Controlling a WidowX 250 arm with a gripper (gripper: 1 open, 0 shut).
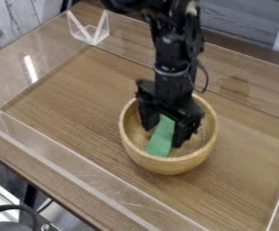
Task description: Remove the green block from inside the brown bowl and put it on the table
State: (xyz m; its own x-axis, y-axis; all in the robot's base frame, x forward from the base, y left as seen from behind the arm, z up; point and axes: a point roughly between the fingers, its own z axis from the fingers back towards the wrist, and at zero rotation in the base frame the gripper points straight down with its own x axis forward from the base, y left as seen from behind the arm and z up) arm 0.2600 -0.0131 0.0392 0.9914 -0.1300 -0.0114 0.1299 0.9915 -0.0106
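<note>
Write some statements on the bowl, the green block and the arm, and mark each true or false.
1. The green block lies inside the brown bowl. True.
2. The bowl is upside down. False: it stands upright, its opening facing up.
3. The black fingers are down at the bowl, over the block. True.
4. The block is standing on end against the bowl's outer wall. False: it lies flat inside the bowl.
5. The bowl rests on the wooden table. True.
</note>
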